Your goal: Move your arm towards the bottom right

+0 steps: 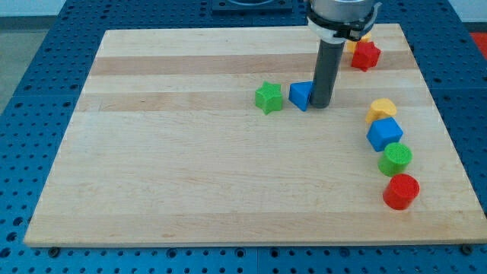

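My tip (320,105) is a bare rod with no jaws to part or close, touching the blue triangle (301,95) at its right side. You steer down-right across open board (190,175), stopping short of the blue cube (384,134), green cylinder (395,159) and red cylinder (401,191).

The worktop (228,190) is a pale wooden board with lengthwise grain, a few darker strips running across near the view's top. It sits on a blue perforated base (46,46) full of evenly spaced round holes, showing on all 4 sides. Lighting is bright and even, shadows pretty soft. No walls or windows in view.
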